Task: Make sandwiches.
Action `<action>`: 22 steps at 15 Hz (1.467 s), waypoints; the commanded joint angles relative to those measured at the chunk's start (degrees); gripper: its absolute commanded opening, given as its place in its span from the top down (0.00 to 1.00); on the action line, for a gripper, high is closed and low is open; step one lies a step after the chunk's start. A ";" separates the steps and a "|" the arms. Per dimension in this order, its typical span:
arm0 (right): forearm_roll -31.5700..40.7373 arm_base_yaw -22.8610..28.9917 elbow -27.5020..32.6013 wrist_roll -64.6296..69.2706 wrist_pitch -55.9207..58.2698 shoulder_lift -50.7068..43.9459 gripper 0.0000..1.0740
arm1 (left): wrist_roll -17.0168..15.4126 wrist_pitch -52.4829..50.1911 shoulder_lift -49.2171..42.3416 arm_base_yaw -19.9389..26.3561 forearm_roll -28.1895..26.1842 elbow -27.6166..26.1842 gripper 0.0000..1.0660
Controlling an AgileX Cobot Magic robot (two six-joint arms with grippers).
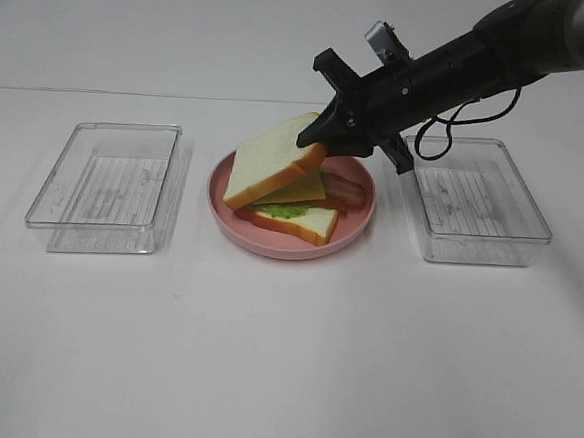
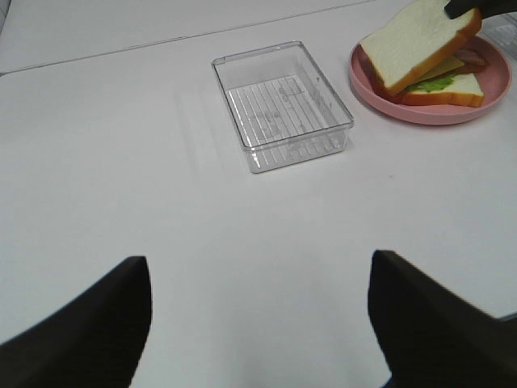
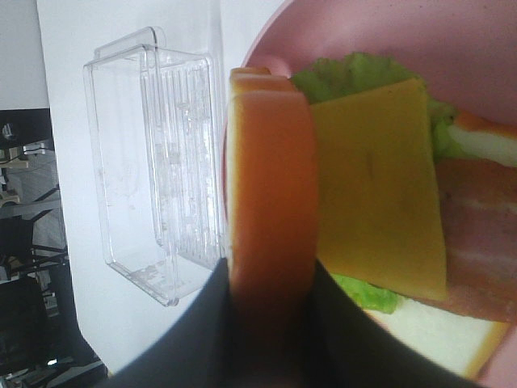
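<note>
The sandwich [image 1: 294,194] is being built on the plate [image 1: 357,224], which sits midway between the bench's left and right edges, nearer the far edge. A bottom slice [image 1: 307,220], lettuce [image 1: 278,209], cheese [image 1: 304,189] and bacon [image 1: 344,191] are already stacked there. The top slice [image 1: 271,159] is pinched by its crust in the right gripper [image 1: 317,141], jaws pressed against both faces. The slice is held tilted, its low end resting on the stack and its gripped end raised, probably so that it can be lowered flat over the fillings without disturbing them. The left gripper [image 2: 258,323] is kept back toward the near edge with jaws spread and nothing between them. Two clear boxes, one [image 1: 109,184] left and one [image 1: 477,198] right of the plate, stand empty
</note>
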 commanded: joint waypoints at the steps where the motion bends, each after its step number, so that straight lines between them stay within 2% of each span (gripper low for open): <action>1: -2.98 0.00 0.06 1.83 -0.23 -0.23 0.89 | 0.00 -0.52 -1.26 -0.11 -0.11 0.34 0.33; 3: -4.64 0.00 0.06 3.38 -0.63 -0.23 0.70 | 0.00 -0.52 -1.26 -0.11 -0.11 0.34 0.33; 5: -4.76 0.00 0.06 3.32 -0.63 -0.23 0.45 | 0.00 -0.52 -1.26 -0.11 -0.11 0.34 0.33; 7: -6.30 0.00 0.00 3.32 -0.34 -0.23 0.29 | 0.00 -0.52 -1.26 -0.11 -0.11 0.34 0.33; 12: -13.64 0.00 -0.06 3.32 0.29 -3.44 0.28 | 0.00 -0.52 -1.26 -0.11 -0.11 0.34 0.33; 13: -19.14 0.00 -0.11 5.16 0.23 -6.65 0.28 | 0.00 -0.52 -1.26 -0.11 -0.11 0.34 0.33; 15: -25.32 0.00 -0.11 7.51 0.29 -9.11 0.28 | 0.00 -0.52 -1.26 -0.11 -0.11 0.34 0.33; 16: -32.14 0.00 -0.11 10.03 1.60 -12.15 0.28 | 0.00 -0.52 -1.26 -0.11 -0.11 0.34 0.33; 18: -39.59 0.00 -0.11 12.66 6.13 -16.33 0.28 | 0.00 -0.52 -1.26 -0.11 -0.11 0.34 0.33; 22: -49.22 0.00 0.57 14.78 19.14 -23.15 0.28 | 0.00 -0.52 -1.26 -0.11 -0.11 0.34 0.33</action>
